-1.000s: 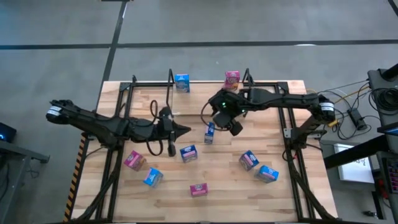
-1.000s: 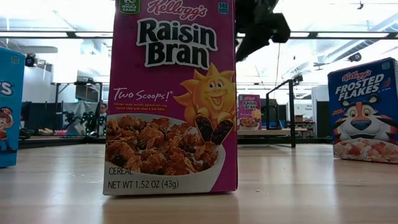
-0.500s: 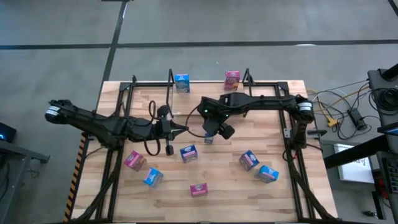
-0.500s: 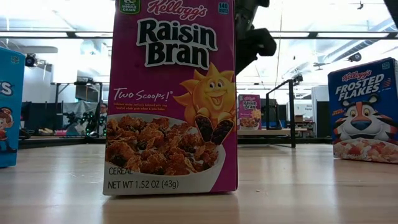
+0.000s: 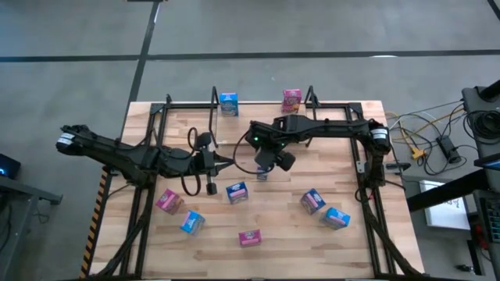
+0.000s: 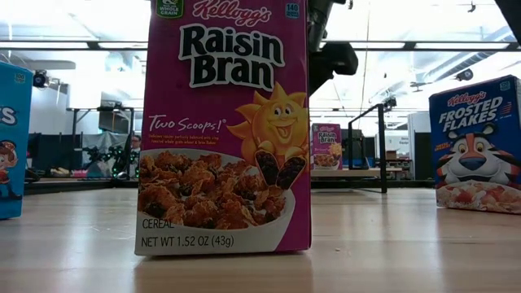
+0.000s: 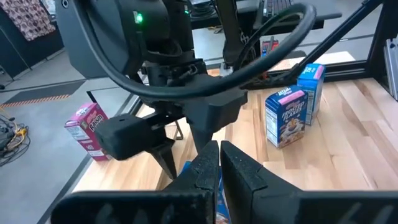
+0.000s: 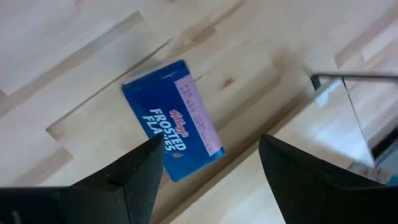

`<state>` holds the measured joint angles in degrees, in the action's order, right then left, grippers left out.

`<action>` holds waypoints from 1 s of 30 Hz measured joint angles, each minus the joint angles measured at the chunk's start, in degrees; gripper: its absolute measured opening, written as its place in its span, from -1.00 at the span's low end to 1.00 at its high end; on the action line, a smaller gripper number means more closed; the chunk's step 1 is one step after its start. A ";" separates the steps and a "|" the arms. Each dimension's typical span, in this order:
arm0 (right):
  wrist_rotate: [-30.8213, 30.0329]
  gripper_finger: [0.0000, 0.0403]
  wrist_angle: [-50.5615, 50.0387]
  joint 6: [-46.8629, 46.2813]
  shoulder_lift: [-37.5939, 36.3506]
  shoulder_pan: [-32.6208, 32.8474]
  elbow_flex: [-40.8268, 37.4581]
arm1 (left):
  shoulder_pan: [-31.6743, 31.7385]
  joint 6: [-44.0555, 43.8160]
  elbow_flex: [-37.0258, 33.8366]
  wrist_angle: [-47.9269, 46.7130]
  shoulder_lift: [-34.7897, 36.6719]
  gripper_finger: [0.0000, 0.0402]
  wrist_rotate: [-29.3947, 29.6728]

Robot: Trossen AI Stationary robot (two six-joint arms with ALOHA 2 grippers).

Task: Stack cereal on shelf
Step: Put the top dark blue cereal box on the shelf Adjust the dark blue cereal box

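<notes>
held high over the table (image 5: pixel 344 254) at the left of the high view, the left arm reaches toward the middle, and its end effector (image 5: pixel 231 162) has its two fingers pressed narrow, almost together, holding nothing. below it in that frame lie a pink box (image 5: pixel 168 202), a blue box (image 5: pixel 191 223) and another blue box (image 5: pixel 237 192), with a pink raisin bran box (image 5: pixel 250 238) near the lower middle. at the frame's centre the right end effector (image 5: pixel 263 165) hangs with fingers spread wide over a blue frosted flakes box (image 8: pixel 175 127), not touching it as far as the wrist view shows. at the upper middle edge of the table stand a blue box (image 5: pixel 228 104) and a pink box (image 5: pixel 291 100) beside thin black posts; the shelf itself cannot be made out clearly. at the lower right sit two more boxes (image 5: pixel 312 201), one pink and blue, and one blue (image 5: pixel 337 218).
</notes>
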<state>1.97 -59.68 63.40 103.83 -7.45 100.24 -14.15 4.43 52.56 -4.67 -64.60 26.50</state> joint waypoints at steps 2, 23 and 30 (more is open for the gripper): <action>-0.92 0.25 -0.06 -2.11 -0.02 0.29 0.09 | 0.00 0.00 0.00 0.02 0.04 -1.00 -0.02; -2.10 0.25 -2.41 12.67 -0.02 1.58 0.09 | -0.17 -0.90 -0.02 -0.36 0.04 -1.00 -1.48; -2.07 0.25 -2.16 12.67 0.11 1.58 -0.08 | -0.17 -0.88 -0.07 -0.61 0.04 -1.00 -1.64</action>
<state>-0.10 -61.84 76.07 103.94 -5.87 100.16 -14.33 3.55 52.49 -5.28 -64.55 24.86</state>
